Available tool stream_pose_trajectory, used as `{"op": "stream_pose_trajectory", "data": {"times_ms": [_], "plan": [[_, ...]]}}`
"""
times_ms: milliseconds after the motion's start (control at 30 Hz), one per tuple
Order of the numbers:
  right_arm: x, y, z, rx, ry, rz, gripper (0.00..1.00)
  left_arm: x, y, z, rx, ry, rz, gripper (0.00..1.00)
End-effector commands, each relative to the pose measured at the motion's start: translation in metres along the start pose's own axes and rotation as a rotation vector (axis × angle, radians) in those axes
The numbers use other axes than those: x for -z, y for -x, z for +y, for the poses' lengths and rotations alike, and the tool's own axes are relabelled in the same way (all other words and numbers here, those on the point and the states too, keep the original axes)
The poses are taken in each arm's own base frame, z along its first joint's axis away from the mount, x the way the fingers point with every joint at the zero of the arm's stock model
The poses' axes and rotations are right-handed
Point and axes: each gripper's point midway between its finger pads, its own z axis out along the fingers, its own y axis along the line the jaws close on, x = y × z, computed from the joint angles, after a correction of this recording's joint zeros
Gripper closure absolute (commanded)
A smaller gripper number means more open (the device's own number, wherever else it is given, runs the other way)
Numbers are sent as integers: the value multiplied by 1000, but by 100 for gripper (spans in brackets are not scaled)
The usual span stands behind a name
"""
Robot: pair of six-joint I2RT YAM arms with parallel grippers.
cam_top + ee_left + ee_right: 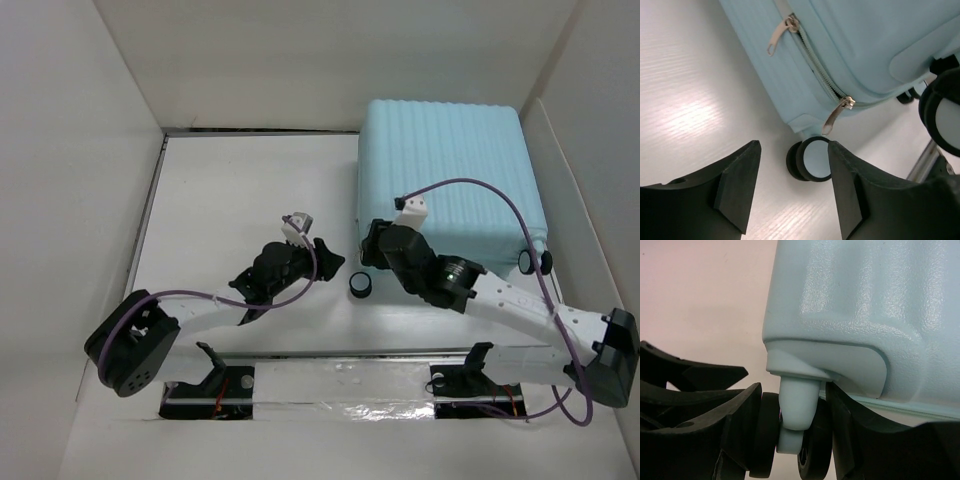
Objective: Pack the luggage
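**Right end effector on a caster, luggage closed at far right**

From my console, the luggage [445, 170] is closed, though not fully zipped, so I can't see what is inside. It lies flat on one broad face in the far right part of the white tabletop [250, 200], close to the right-hand wall panel [590, 170].

The shell is hard pale aqua plastic. Its upward face is covered in rounded ribs, and up close the surface has a fine pebbled grain. The corners are rounded, with a smooth moulded pad where each wheel mount sits. A metal-toothed zipper [812, 55] follows the seam around the side. Two flat silvery pulls [777, 37] hang from it, well apart from each other.

The wheel end points toward the arm bases. The ribs run from near to far, and the long axis seems to follow them, though the overhead view makes the outline look almost square.

The right end effector [794, 386] is clenched on a twin caster [795, 415] at the near left corner. Its black fingers [740, 425] press the two dark wheels from either side of the pale stem.

The left end effector [792, 148] is released and hovers just left of that corner, jaws apart with nothing between them. Beyond its fingertips, a second caster [812, 160], black with a pale hub, rests on the tabletop.
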Motion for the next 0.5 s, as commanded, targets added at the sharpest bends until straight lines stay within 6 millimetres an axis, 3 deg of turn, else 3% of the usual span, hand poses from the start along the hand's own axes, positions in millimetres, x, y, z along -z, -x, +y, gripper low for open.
{"op": "stream_pose_trajectory", "data": {"times_ms": [0, 133, 467], "plan": [[11, -22, -50, 134, -81, 59, 100, -7, 18, -52, -129, -189, -50, 46], [22, -21, -57, 132, -29, 44, 100, -14, 12, -75, -190, -254, -46, 43], [30, -14, -60, 151, 26, 7, 100, -53, -1, -90, -273, -263, -6, 50]]}}
